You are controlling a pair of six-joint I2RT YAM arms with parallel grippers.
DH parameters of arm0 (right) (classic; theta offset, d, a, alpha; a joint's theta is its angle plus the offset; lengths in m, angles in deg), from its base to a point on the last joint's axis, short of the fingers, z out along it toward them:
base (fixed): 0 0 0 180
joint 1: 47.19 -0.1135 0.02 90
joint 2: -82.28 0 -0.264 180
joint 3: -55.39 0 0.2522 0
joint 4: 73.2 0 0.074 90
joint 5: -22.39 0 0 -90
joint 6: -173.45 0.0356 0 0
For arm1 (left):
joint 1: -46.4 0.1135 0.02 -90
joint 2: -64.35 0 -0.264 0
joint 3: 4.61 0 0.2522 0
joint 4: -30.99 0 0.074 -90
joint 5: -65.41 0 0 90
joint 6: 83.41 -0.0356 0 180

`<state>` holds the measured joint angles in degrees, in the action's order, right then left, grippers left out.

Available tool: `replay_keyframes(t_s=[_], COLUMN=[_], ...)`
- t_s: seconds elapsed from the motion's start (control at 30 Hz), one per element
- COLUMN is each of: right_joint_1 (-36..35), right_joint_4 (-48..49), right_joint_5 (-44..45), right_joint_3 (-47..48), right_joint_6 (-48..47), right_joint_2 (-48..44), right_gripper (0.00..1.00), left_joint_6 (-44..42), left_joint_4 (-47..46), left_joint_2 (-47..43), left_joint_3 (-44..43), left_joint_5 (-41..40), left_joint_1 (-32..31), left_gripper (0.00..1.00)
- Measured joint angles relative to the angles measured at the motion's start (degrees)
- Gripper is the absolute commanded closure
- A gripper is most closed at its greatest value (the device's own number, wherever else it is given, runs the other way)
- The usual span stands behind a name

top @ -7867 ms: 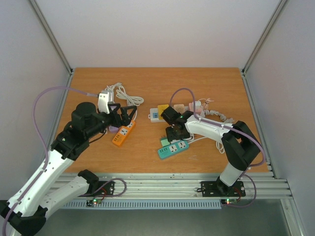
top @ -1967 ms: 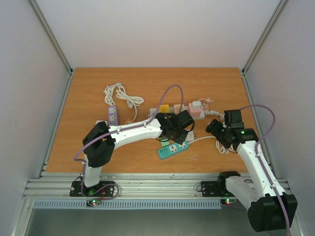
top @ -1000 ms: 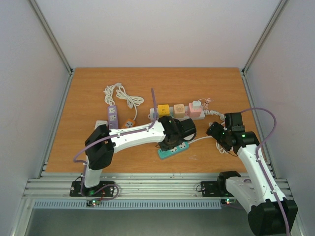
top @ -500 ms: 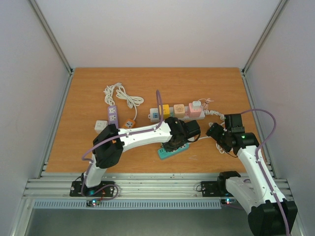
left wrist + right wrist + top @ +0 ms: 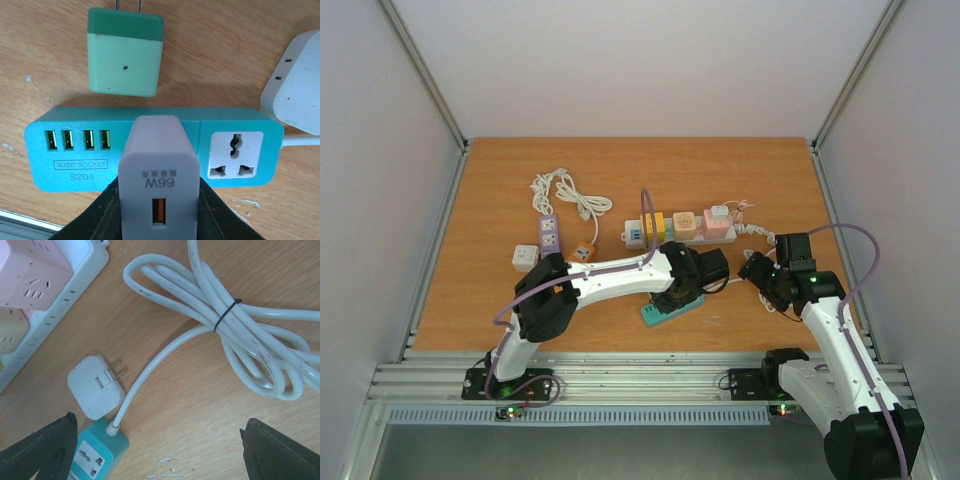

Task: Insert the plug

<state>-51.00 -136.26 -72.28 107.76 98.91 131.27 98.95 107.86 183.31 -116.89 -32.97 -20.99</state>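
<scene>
Left wrist showed the left gripper [image 5: 159,200] pinching the grey charger [image 5: 157,165] onto the teal strip [image 5: 75,150], seemingly seated. The right gripper [image 5: 160,450] gaped empty; only letting go looked undone.

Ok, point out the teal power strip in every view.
Top external: teal power strip just below picture centre, partly covered.
Left wrist: across the middle, behind the grey charger.
Right wrist: only its end, bottom left corner.
Shared landmark: the white cord leaving its socket end.
</scene>
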Motion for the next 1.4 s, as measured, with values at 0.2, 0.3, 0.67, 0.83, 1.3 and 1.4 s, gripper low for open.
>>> replay_keyframes(t_s=[0.2, 0.3, 0.67, 0.83, 1.3, 1.4], right_joint_1=[0.00, 0.00, 0.00, 0.00, 0.00, 0.00], right_joint_4=[0.00, 0.04, 1.81, 1.99, 1.92, 1.92], right_joint_5=[0.00, -0.04, -1.36, -1.38, -1.42, -1.60], right_joint_3=[-0.13, -0.26, -0.66, -0.66, -0.63, -0.61], right_joint_6=[0.02, 0.09, -0.02, -0.11, -1.11, -1.68], right_joint_2=[0.00, 0.00, 0.13, 0.59, 1.20, 1.33], right_gripper=[0.10, 0.09, 0.09, 0.09, 0.09, 0.10], left_joint_6=[0.11, 0.24, 0.42, 0.35, -3.74, -5.14], left_joint_4=[0.02, 0.04, 1.09, 1.99, 1.42, 0.31], left_joint_2=[0.11, 0.26, 1.53, 2.01, 0.79, -2.62], left_joint_3=[0.00, 0.00, -1.16, -2.12, 0.13, 1.75], left_joint_5=[-0.72, -1.18, -1.46, -1.57, -6.64, -9.55], left_joint_1=[-0.20, -0.44, -0.90, -0.90, -0.90, -0.90], left_gripper=[1.00, 0.99, 0.97, 0.77, 0.26, 0.23])
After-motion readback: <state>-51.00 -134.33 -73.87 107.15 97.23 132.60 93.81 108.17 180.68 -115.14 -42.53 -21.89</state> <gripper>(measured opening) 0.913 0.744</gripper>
